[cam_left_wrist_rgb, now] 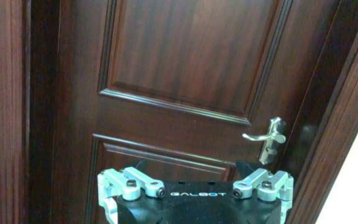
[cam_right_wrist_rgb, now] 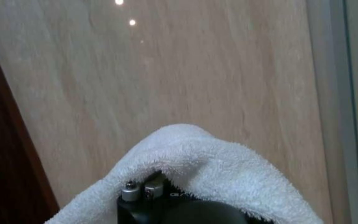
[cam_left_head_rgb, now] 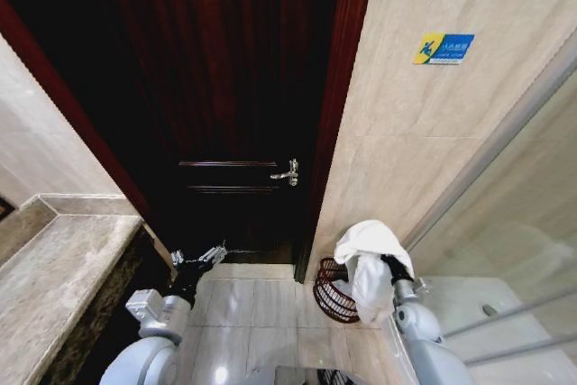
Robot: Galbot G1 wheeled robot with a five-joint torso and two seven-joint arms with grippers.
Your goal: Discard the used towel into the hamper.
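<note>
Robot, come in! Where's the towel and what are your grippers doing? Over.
Right gripper draped in white towel, above hamper. Left gripper open, idle, facing door. Towel partly blocking the hamper.

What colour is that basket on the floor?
Dark reddish-brown wire, seen best in the head view: the hamper, beside the white towel.

One towel [cam_left_head_rgb: 368, 245], one hamper [cam_left_head_rgb: 334, 293] (wire), two claws

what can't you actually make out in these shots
- Right gripper: the white towel drapes over it in the head and right wrist views, hiding how it is held.
- Hamper: in the head view the hanging towel covers its right side, and its inside cannot be seen.
- Left gripper: its fingertips are too small in the head view.
</note>
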